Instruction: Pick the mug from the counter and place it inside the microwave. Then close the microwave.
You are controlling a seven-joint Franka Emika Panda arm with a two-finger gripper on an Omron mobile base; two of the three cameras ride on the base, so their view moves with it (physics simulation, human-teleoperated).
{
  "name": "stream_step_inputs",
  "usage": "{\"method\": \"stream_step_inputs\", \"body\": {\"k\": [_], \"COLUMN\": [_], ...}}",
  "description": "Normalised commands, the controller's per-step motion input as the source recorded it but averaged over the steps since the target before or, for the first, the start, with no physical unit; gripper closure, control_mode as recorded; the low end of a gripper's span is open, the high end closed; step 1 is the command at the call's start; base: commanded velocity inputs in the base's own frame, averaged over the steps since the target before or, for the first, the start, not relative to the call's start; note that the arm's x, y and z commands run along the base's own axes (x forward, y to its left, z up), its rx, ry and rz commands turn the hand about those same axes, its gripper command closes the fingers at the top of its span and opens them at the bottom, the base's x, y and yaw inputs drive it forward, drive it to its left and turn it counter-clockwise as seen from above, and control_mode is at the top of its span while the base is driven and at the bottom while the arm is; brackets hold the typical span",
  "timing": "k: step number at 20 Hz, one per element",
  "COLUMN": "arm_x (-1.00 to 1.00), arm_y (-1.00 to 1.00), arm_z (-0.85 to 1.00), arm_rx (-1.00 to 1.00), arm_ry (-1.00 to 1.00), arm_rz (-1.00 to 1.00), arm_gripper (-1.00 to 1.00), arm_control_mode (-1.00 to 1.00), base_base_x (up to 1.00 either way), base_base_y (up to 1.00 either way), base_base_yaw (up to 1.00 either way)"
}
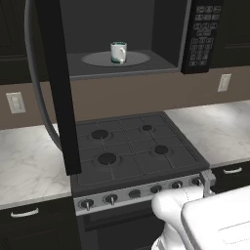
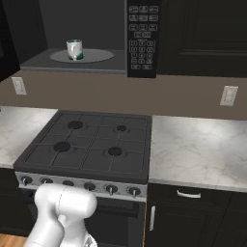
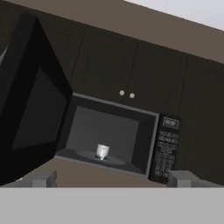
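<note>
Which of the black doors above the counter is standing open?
The microwave door, swung out leftward with the mug visible inside; the cabinet doors above are shut.

There is one mug (image 1: pixel 118 52), and it sits on the one round turntable (image 1: pixel 137 58) inside the one microwave (image 1: pixel 166 34). The microwave has one door (image 1: pixel 57 83), swung open, and one keypad (image 1: pixel 201 34). Below is one stovetop (image 1: pixel 134 149) with four burners and six knobs along its front edge. The counter (image 1: pixel 27 166) has two parts, one on each side of the stovetop. Two wall outlets (image 2: pixel 228 95) show on the wall.
</note>
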Motion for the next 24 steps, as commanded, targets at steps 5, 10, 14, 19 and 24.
{"method": "stream_step_inputs", "body": {"k": [5,10,14,19,24], "arm_x": [-0.01,0.0,0.0,0.0,0.0], "arm_y": [0.1,0.2,0.18,0.2,0.3], "arm_z": [0.0,0.0,0.0,0.0,-0.01], "arm_rx": [0.0,0.0,0.0,0.0,0.0], "arm_ry": [0.0,0.0,0.0,0.0,0.0], "arm_rz": [-0.27,-0.31,-0.32,-0.28,-0.03], "arm_gripper": [-1.0,-1.0,-1.0,-1.0,-1.0], "arm_control_mode": [-1.0,-1.0,-1.0,-1.0,-1.0], "base_base_x": [0.0,0.0,0.0,0.0,0.0], "base_base_y": [0.0,0.0,0.0,0.0,0.0], "base_base_yaw": [0.0,0.0,0.0,0.0,0.0]}}
